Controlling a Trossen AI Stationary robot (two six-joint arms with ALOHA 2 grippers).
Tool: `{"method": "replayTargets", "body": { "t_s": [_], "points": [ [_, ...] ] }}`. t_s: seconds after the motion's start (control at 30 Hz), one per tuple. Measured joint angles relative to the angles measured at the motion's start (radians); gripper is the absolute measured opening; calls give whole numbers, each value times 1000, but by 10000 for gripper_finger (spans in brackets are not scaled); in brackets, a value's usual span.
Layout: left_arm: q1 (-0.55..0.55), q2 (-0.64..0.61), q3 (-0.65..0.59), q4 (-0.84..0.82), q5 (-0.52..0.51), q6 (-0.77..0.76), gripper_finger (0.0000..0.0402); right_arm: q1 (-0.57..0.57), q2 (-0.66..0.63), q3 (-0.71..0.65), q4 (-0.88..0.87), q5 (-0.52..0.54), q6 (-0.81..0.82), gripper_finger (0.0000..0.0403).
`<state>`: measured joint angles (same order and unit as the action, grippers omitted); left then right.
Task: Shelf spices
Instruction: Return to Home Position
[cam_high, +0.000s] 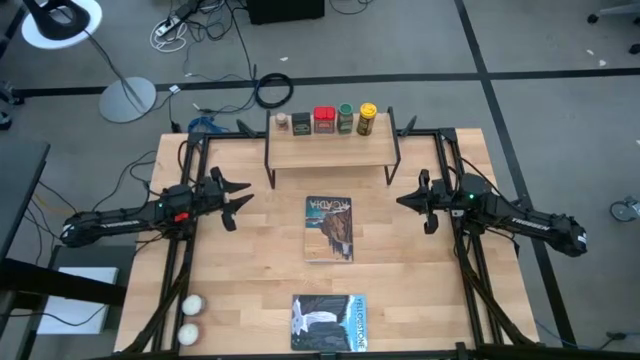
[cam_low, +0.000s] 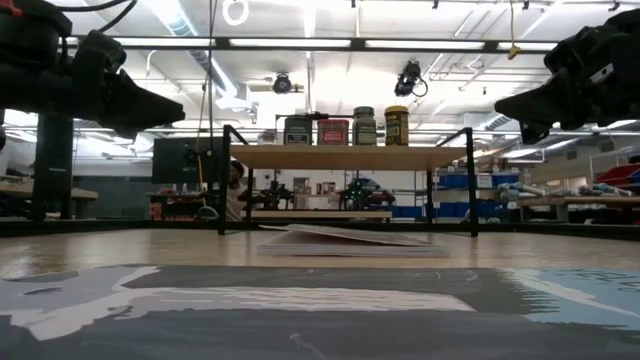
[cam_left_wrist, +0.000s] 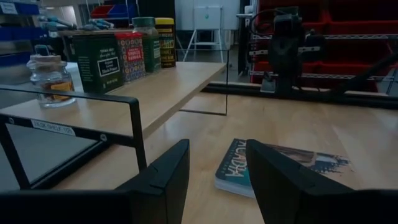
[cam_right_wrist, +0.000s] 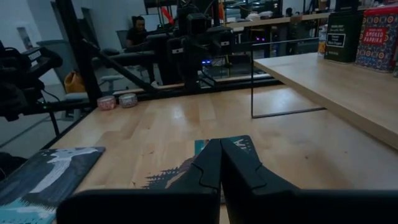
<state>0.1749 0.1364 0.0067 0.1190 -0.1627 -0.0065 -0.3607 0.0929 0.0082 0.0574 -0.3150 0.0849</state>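
Running along the middle of the worktop's (cam_high: 250, 290) far edge, the shelf (cam_high: 330, 152) leaves a strip of bare wood between its black legs and each far corner. Both arms are held above the worktop, one on either side and well apart from the shelf. The left pincer (cam_high: 242, 203) is toward the left edge, its fingers spread and released. The right pincer (cam_high: 405, 200) is toward the right edge, its fingers clenched together on nothing. Between them a book (cam_high: 329, 228) lies flat at the worktop's centre, apart from both pincers. A second book (cam_high: 329, 322) sits at the near edge, and two small round tubs with pale tops rest at the near left corner.

The shelf is a narrow light-wood board on thin black metal legs. All five spices stand upright on it in one row along its far edge, so the near strip of the board and its right end are open. From the left end come the tiny pale jar (cam_high: 282, 122), standing a little apart, then the dark square tin (cam_high: 302, 122) and the red tin (cam_high: 324, 120) close side by side, then the green jar (cam_high: 345, 118) and the yellow-lidded jar (cam_high: 367, 118)
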Motion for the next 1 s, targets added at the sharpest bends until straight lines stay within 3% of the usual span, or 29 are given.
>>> {"method": "replayTargets", "body": {
  "t_s": [1.0],
  "points": [
    [0,0,0,10,5,2,162,0,0,0,0,-1,-2,6]
  ]
}}
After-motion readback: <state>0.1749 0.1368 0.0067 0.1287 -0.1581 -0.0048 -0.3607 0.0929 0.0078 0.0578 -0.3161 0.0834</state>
